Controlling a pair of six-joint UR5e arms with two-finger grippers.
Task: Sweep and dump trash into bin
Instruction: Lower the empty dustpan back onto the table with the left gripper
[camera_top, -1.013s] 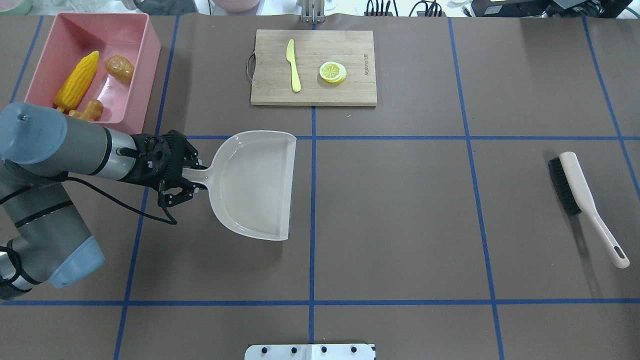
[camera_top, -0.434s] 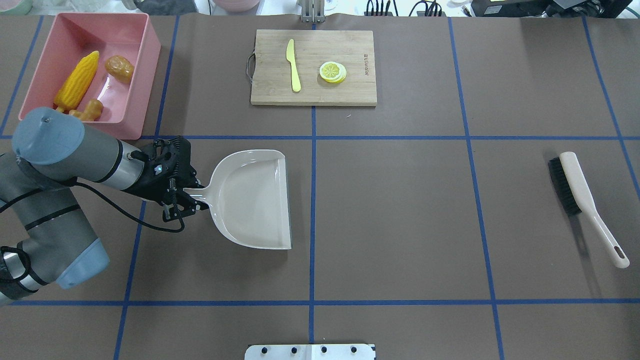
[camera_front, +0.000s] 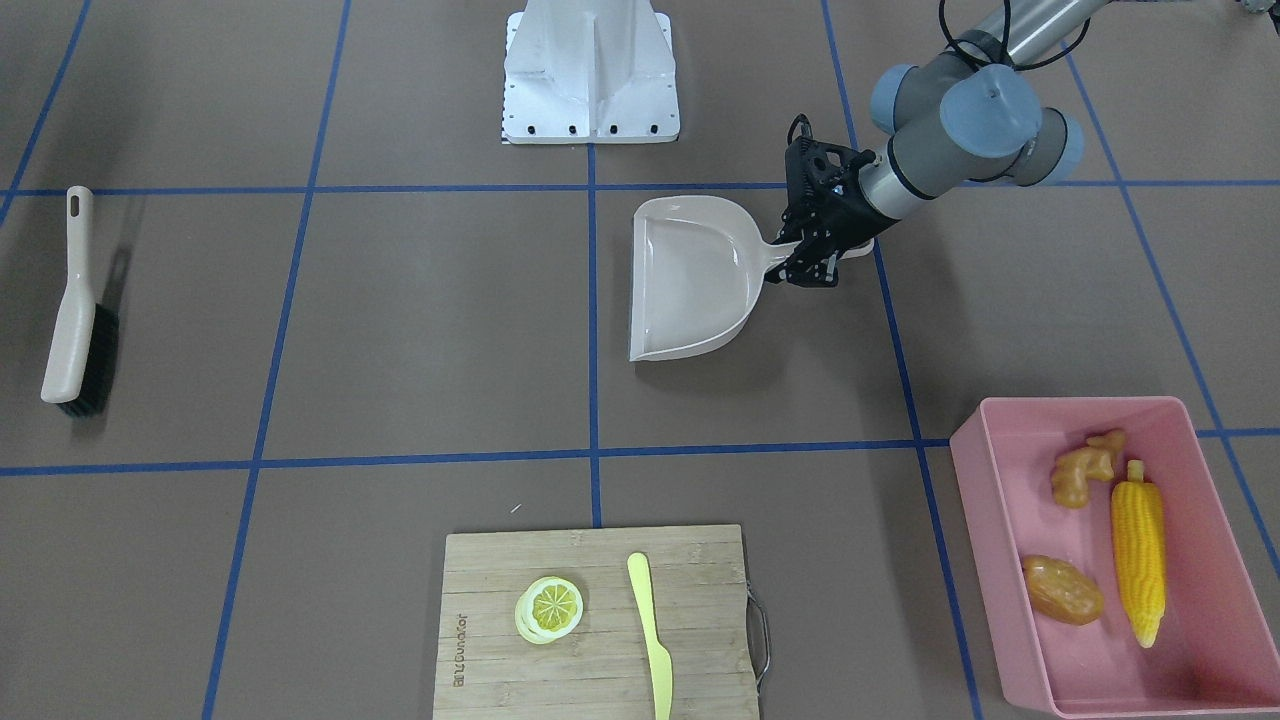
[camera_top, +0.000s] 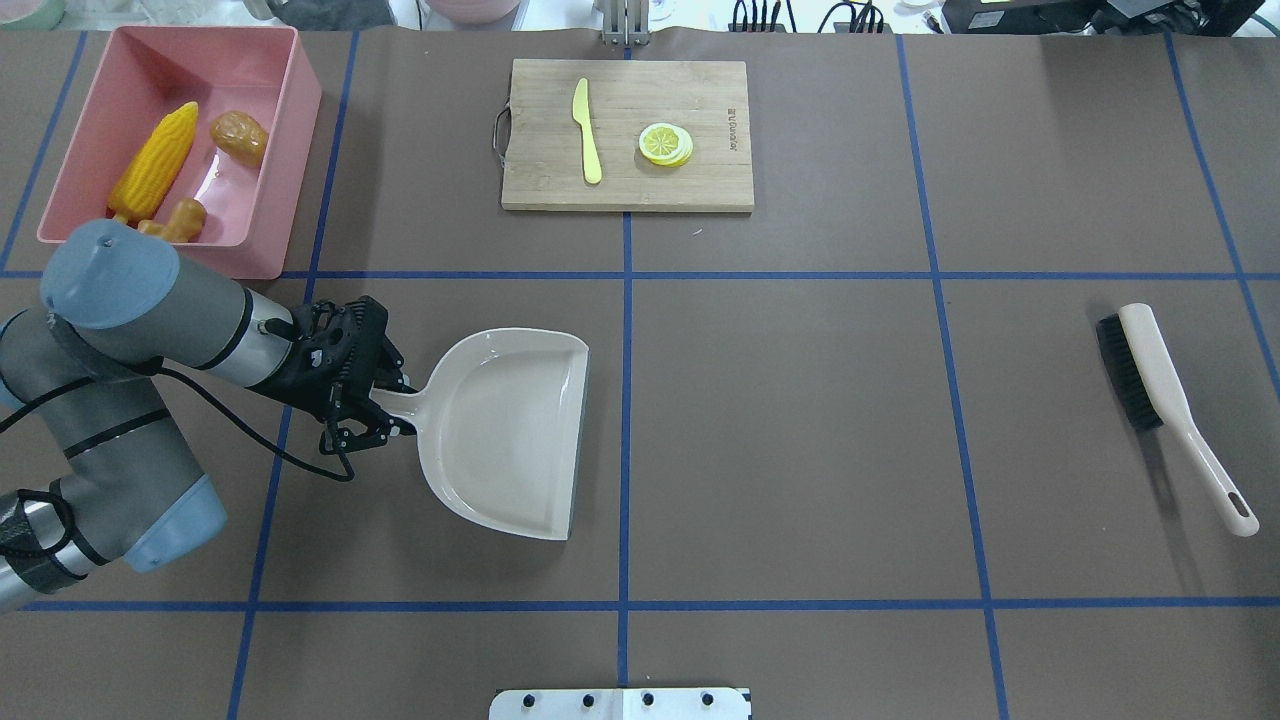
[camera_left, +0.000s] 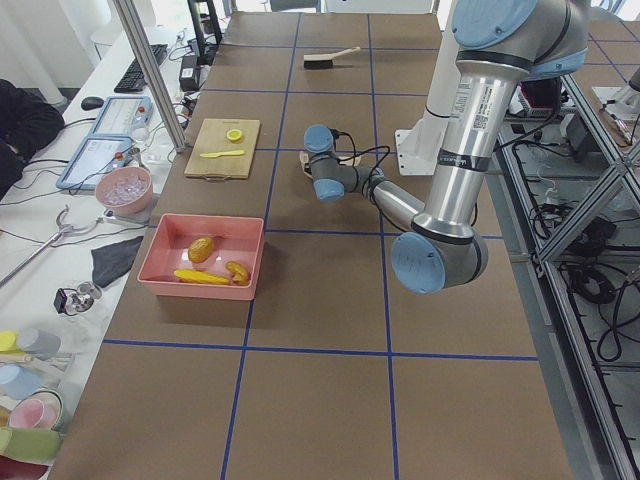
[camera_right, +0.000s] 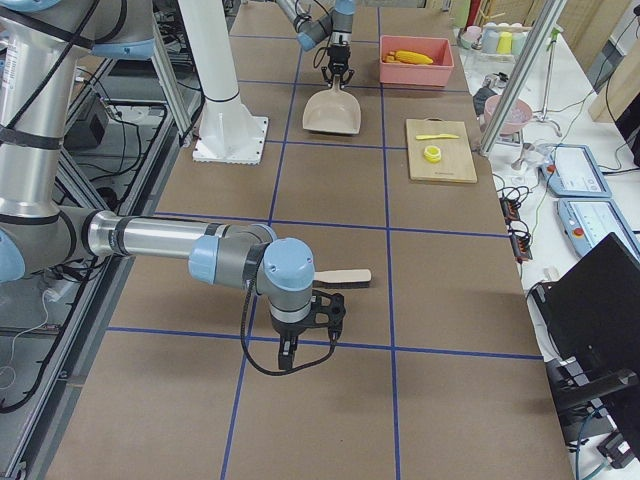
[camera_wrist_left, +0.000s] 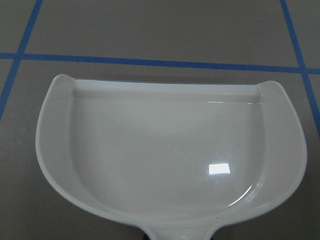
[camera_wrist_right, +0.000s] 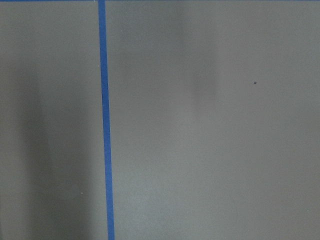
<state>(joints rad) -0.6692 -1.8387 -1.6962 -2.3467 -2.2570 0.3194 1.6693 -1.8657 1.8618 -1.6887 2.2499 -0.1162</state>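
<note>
Brown table (camera_top: 800, 420) with blue lines, left gripper (camera_top: 392, 405) pinching the dustpan (camera_top: 510, 430) handle, pink bin (camera_top: 290, 120) near it, farther out, with corn (camera_top: 155, 160), potato (camera_top: 238, 137), ginger (camera_top: 182, 217) inside, right gripper (camera_right: 308, 338) far off, wide open

Left gripper (camera_top: 392, 408) clenched, low, tilted

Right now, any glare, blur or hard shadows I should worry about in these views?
Left wrist view: one bright square glare patch on the dustpan floor, otherwise sharp. Right wrist view: only the table and a blue tape line, soft, with faint dark bands at the left. Overhead view: the brush casts a long, soft shadow along its handle.
</note>
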